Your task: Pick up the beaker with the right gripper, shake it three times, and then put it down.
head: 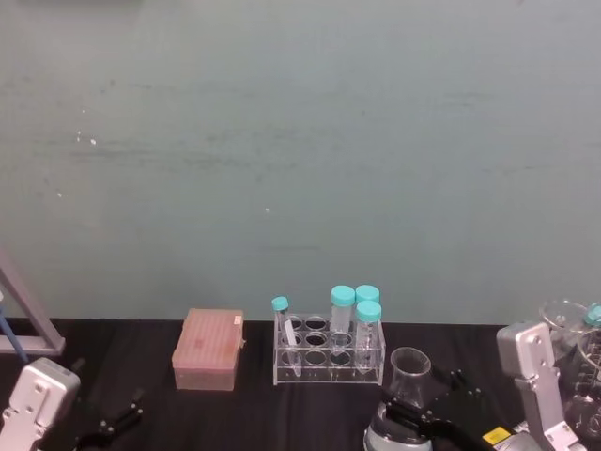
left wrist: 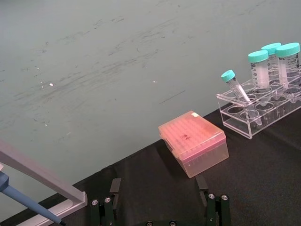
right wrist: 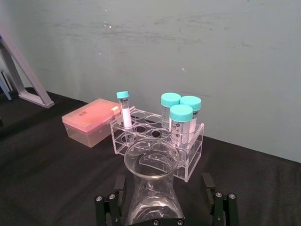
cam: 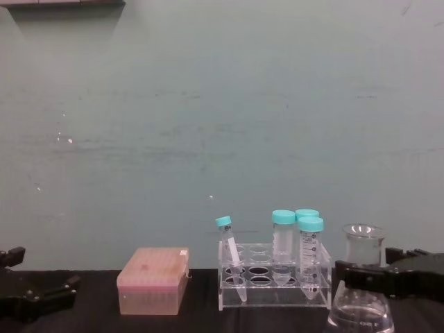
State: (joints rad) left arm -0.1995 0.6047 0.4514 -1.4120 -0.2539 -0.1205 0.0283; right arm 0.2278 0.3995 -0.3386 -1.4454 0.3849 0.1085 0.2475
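Right pincer (right wrist: 163,186) was noted released: its two black fingers (right wrist: 208,187) stood apart, one on each side of the beaker (head: 410,368) at the level of the lower neck. The right wrist view showed a narrow gap between each finger and the glass. The beaker was upright, flared rim uppermost. It stood at about 4 o'clock from the clear tube rack (head: 329,355), taking 12 o'clock as straight away from the robot toward the green wall (head: 300,141). Beaker and rack were near each other but not touching. Contact of the beaker's base with the black tabletop (head: 282,413) could not be confirmed. In the chest view one finger of the right pincer crossed in front of the beaker's neck. The rack held three wide teal-capped tubes (head: 368,315), upright and grouped at its 3 o'clock end. One slim teal-capped tube (head: 285,329) leaned in a well at the 9 o'clock end. A pink tip box (head: 208,346) lay closed on the tabletop at 9 o'clock from the rack, apart from it. Left pincer (left wrist: 159,186) was likewise released, fingers spread over bare tabletop. It sat low at roughly 7 o'clock from the tip box, well apart from the beaker.
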